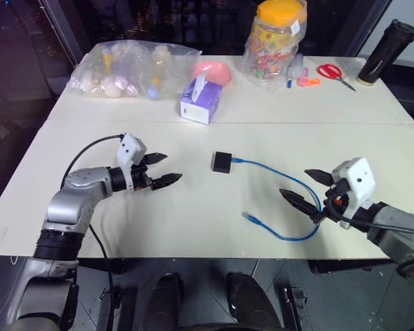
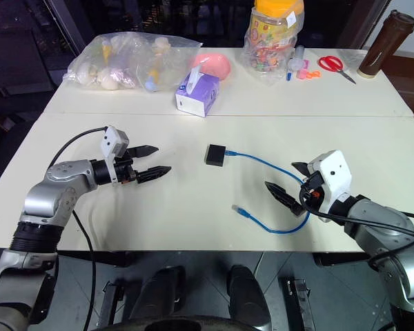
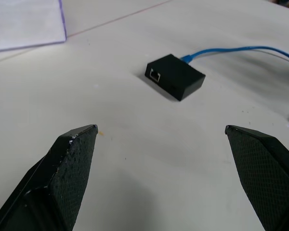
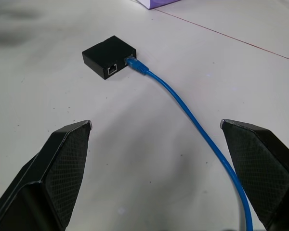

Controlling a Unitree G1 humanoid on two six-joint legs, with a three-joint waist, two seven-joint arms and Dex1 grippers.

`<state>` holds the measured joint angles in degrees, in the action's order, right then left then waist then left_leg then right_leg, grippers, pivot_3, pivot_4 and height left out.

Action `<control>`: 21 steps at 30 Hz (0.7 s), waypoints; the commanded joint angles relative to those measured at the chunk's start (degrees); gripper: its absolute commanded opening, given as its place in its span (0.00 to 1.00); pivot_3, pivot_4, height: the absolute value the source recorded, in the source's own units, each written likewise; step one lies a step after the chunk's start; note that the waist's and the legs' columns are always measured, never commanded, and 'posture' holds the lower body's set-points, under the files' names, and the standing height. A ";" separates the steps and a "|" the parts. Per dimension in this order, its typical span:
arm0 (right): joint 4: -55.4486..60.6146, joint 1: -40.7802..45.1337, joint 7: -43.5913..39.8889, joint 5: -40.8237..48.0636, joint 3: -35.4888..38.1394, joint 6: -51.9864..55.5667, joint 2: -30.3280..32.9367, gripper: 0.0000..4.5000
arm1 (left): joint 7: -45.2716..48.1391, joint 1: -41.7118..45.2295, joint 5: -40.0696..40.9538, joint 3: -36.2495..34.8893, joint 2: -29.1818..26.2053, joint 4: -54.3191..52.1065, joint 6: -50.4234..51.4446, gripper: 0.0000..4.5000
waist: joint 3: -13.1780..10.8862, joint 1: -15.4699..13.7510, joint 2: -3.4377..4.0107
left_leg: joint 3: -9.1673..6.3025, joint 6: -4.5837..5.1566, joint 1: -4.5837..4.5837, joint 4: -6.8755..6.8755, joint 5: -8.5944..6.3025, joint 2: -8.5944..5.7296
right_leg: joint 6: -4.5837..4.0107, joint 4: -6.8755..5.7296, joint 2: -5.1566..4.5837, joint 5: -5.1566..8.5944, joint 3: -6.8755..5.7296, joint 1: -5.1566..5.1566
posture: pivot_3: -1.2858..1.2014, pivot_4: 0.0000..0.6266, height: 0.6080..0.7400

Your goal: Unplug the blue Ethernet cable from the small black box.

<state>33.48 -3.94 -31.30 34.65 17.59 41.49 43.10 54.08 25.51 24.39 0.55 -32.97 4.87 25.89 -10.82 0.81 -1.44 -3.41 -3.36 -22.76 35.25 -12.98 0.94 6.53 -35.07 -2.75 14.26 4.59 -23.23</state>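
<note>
Both grippers, left (image 1: pixel 167 169) and right (image 1: pixel 305 186), hover with jaws wide apart and empty, flanking the small matte black box (image 1: pixel 221 162) on the white tabletop (image 1: pixel 193 221). Beyond them, the thin bright blue Ethernet cable (image 1: pixel 290 181) remains plugged into the box; the unplugging apparently has yet to begin.

Lighting, for your record: bright, even light from overhead on the white bench (image 1: pixel 193 221); room behind it dark. Shadows you see are soft and short. Mild glare on plastic bags (image 1: pixel 131 65). Wrist views: near fingers slightly soft.
</note>
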 commanded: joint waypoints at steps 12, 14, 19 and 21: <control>0.07 2.07 -0.42 -1.85 -1.34 -1.70 -0.69 1.00 | -1.29 0.72 -0.76 -1.18 1.96 -0.31 -2.99 0.98 | 0.00 0.01 0.00 | -0.01 0.00 0.01 0.02 0.00 0.00 | 0.01 -0.05 0.02 -0.01 0.00 0.00 | 0.52 0.24 0.99; -0.46 2.45 -0.71 -2.13 -1.39 -1.78 -0.60 1.00 | -1.54 0.97 -1.11 -1.05 2.07 -0.28 -3.28 0.98 | 0.00 0.01 0.00 | -0.01 0.00 0.02 0.03 0.00 0.00 | 0.01 -0.06 0.02 -0.01 0.00 0.01 | 0.52 0.24 0.99; -2.38 4.31 -1.64 -3.03 -2.28 -2.07 -0.16 1.00 | -1.53 2.84 -3.07 -1.02 1.54 1.76 -5.71 0.98 | 0.00 0.01 0.00 | -0.01 0.00 0.04 0.03 0.00 0.00 | 0.01 -0.08 0.03 -0.01 0.00 0.02 | 0.52 0.24 0.99; -3.25 5.17 -2.19 -3.66 -3.01 -2.46 -0.05 1.00 | -0.88 4.41 -4.28 -0.60 1.12 3.05 -7.47 0.98 | 0.00 0.01 0.00 | -0.02 0.00 0.03 0.04 0.00 0.00 | 0.01 -0.08 0.05 -0.01 0.00 0.02 | 0.52 0.24 0.99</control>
<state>30.06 0.30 -32.88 31.53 14.37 40.55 42.67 52.51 28.07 21.16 0.40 -31.05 8.15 20.97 -10.82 0.82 -1.44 -3.43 -3.35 -22.72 35.29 -12.97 0.94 6.54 -35.15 -2.70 14.25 4.59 -23.21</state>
